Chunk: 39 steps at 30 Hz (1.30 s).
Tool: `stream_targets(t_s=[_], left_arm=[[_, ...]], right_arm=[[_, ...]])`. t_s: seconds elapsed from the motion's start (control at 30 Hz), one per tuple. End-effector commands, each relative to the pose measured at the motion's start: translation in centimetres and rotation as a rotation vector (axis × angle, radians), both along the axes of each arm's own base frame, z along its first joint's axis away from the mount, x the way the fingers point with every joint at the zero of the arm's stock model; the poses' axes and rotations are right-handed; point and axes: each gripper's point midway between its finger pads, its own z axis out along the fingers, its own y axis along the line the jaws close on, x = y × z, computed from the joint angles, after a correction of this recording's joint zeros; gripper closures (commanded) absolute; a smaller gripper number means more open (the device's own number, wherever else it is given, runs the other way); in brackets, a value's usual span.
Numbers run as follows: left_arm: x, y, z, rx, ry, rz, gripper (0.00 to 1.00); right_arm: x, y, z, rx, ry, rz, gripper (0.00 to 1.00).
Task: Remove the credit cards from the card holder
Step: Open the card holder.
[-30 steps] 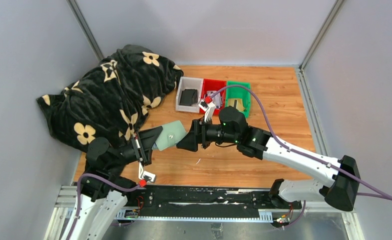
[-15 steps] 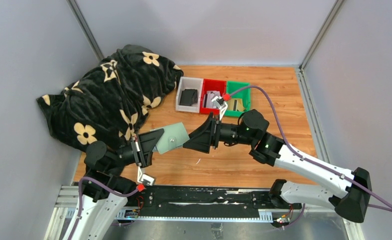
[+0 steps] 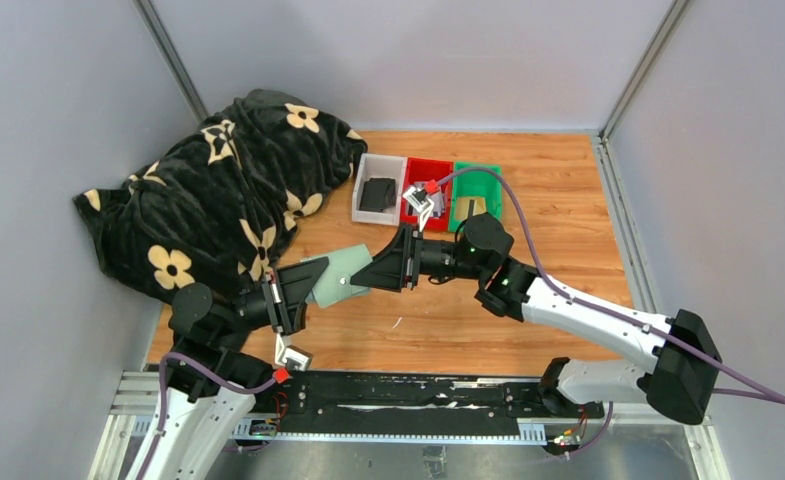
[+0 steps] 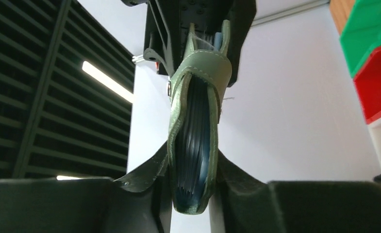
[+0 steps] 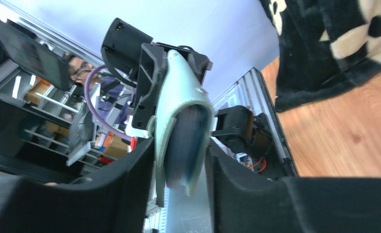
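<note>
The sage-green card holder [image 3: 340,272] hangs in the air between both grippers, above the wooden table. My left gripper [image 3: 303,285] is shut on its left end. In the left wrist view the holder [image 4: 198,68] stands edge-on between the jaws [image 4: 193,187], with the dark edges of several credit cards [image 4: 195,145] packed inside. My right gripper [image 3: 360,280] is closed on the holder's right end. In the right wrist view the holder [image 5: 178,111] sits between the fingers [image 5: 181,165], which touch both its sides.
White [image 3: 366,175], red [image 3: 414,168] and green [image 3: 495,190] trays stand in a row at the back of the table. A black card [image 3: 376,193] lies in the white tray and a gold one [image 3: 476,208] in the green. A black flowered blanket [image 3: 218,190] lies heaped at the left.
My right gripper swung right, then moved back left onto the holder's right end. The holder and my left gripper shifted slightly toward the near edge.
</note>
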Motion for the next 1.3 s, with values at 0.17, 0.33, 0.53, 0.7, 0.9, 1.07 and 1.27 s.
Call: stream_targets(t_s=[0.17, 0.33, 0.53, 0.7, 0.9, 1.07, 1.27], left_arm=[[0.9, 1.2, -4.8, 0.024, 0.524, 0.099, 0.0], [1.1, 2.5, -5.9, -0.215, 1.274, 0.259, 0.0], [-2.8, 0.0, -7.1, -0.192, 1.937, 0.192, 0.0], [1.2, -0.7, -5.8, -0.438, 2.033, 0.251, 0.0], [1.2, -1.9, -6.7, -0.468, 2.192, 0.2, 0.0], [1.3, -2.2, -8.1, -0.424, 2.243, 0.222, 0.0], [1.4, -2.2, -8.9, -0.343, 2.253, 0.252, 0.1]], right_arm=[[0.7, -0.6, 0.6, -0.038, -0.054, 0.014, 0.91], [2.9, -3.5, -2.1, -0.281, -0.298, -0.127, 0.94], [2.6, -3.6, -3.8, -0.373, -0.375, -0.059, 0.94], [1.8, -3.3, -3.5, -0.347, -0.434, -0.026, 0.93], [0.9, -2.7, -3.0, -0.337, -0.495, -0.002, 0.93], [1.1, -2.1, -2.8, -0.355, -0.51, 0.012, 0.93], [2.1, -1.7, -1.6, -0.363, -0.575, -0.02, 0.93]])
